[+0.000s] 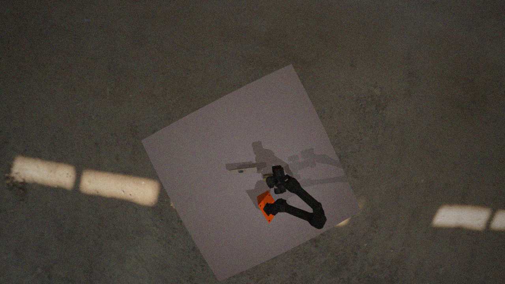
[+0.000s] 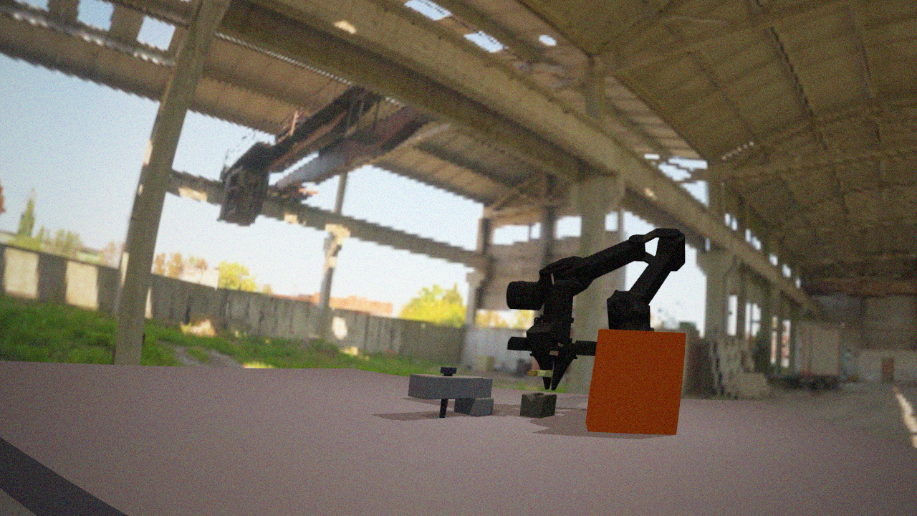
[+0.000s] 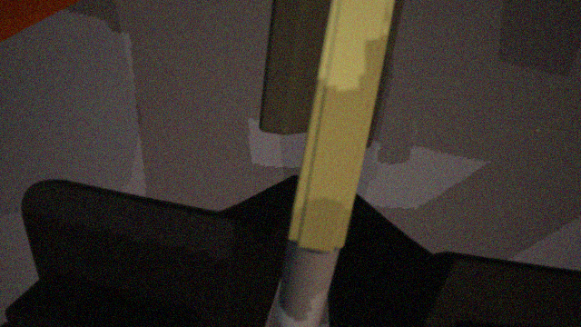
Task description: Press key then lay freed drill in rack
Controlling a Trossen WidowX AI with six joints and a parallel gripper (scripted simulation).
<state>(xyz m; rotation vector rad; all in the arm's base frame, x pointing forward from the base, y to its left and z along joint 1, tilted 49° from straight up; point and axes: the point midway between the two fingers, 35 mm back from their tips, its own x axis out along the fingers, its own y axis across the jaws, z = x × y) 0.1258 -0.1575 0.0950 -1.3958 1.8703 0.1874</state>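
My gripper (image 2: 549, 386) (image 3: 316, 192) is shut on the drill (image 2: 541, 373) (image 3: 338, 150), a yellow bar with a grey round shaft. The drill lies level across the fingers, above the rack (image 2: 537, 406) (image 3: 290, 73), a small dark olive block. In the exterior view a gap shows between drill and rack. In the wrist view the drill's yellow part covers much of the rack and runs slightly slanted to it. The key (image 2: 448, 370) (image 1: 240, 171) has a dark cap on the grey fixture (image 2: 426, 387). The fingertips are hidden in the top view.
The orange pedestal (image 2: 635, 385) (image 1: 264, 202) carries the arm's base, to the right of the rack in the exterior view. The grey fixture stands left of the rack there. All stand on a pale square table top (image 1: 197, 148).
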